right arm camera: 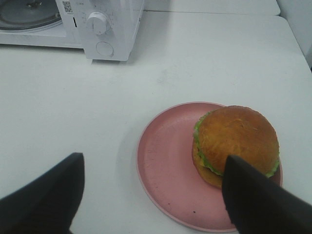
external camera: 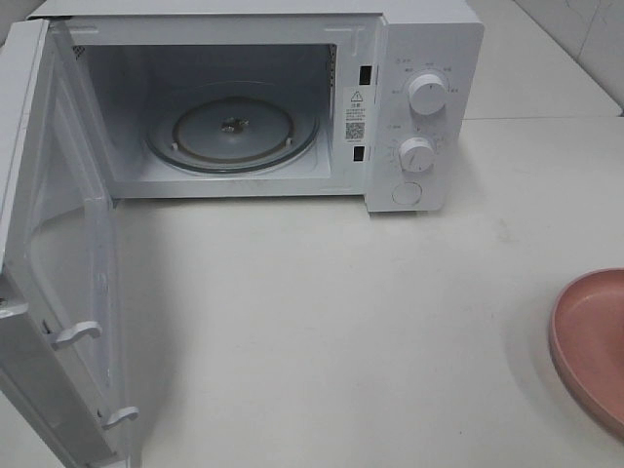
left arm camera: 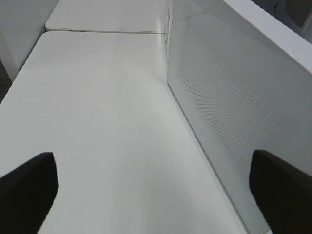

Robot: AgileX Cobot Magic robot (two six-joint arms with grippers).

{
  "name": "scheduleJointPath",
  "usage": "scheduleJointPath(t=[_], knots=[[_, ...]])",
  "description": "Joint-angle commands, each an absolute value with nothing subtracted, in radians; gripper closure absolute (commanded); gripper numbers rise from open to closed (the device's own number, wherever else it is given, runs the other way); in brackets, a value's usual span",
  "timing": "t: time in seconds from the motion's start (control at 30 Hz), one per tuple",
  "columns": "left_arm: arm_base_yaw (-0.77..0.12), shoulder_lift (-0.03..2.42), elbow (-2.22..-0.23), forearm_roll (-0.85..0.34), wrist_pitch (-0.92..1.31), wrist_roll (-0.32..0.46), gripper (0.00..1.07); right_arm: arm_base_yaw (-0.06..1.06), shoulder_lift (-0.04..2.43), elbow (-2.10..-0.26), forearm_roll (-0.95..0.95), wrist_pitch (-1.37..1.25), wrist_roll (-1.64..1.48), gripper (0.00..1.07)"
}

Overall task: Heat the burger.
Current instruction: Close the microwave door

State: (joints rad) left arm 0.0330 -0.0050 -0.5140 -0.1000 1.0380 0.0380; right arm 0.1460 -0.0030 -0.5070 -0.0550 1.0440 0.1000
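Microwave (external camera: 292,107): white, at the far side of the table (external camera: 322,322); cavity open to the front, glass turntable (external camera: 232,129) bare inside.
Door (external camera: 54,253): swung fully out on the left, standing edge-on toward the near left corner; two latch hooks on its free edge.
Open room: broad bare tabletop between the cavity mouth and the pink plate (external camera: 590,341); plate cut by the right edge of the high view.
Burger (right arm camera: 236,144): on the plate, set toward one side of it and near the rim; upright, bun top up, lettuce frill around the middle. Round, no long axis to tell.
Right gripper (right arm camera: 151,195): jaws spread wide, holding nothing; one finger (right arm camera: 258,200) overlaps the burger in the wrist view, contact unclear.
Left gripper (left arm camera: 153,187): jaws wide apart, empty, just beside the door's perforated outer face.
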Motion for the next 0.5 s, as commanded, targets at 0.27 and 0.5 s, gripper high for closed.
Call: scheduleJointPath(t=[0.27,0.5], knots=[[0.034,-0.016,-0.513,-0.104,1.033,0.04,0.04,0.138,-0.031,-0.506,-0.055,1.038,0.094,0.32],[0.034,-0.016,-0.513,-0.113,1.033,0.04,0.04,0.138,-0.031,-0.506,-0.055,1.038,0.094,0.32]])
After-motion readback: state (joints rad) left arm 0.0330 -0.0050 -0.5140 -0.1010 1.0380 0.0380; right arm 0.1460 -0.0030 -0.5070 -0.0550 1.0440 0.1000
